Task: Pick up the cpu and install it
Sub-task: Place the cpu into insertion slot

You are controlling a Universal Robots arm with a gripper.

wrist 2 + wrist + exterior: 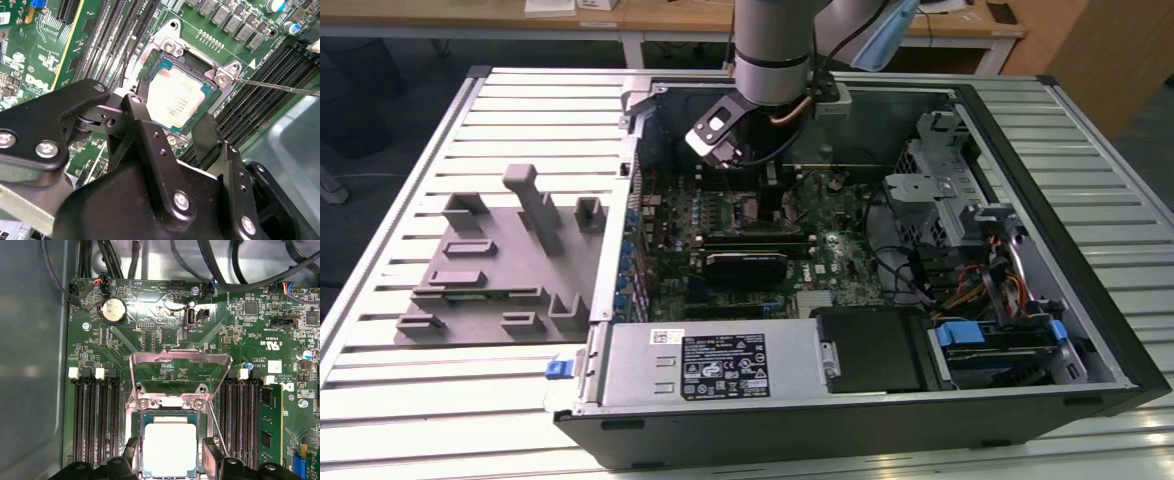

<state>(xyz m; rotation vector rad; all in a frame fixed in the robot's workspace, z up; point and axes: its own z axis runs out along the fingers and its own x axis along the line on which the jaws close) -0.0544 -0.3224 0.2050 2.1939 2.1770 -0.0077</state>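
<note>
Most looks done: the cpu (pixel 169 449) sits in its socket (pixel 141 426), the gripper (pixel 169 114) spread astride it, the load plate (pixel 180 359) unclosed.

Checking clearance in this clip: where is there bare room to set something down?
Bare table slats: between the grey tray and the near edge; beside the computer case at the exterior view's right. Crowded around the cpu under the gripper.
</note>
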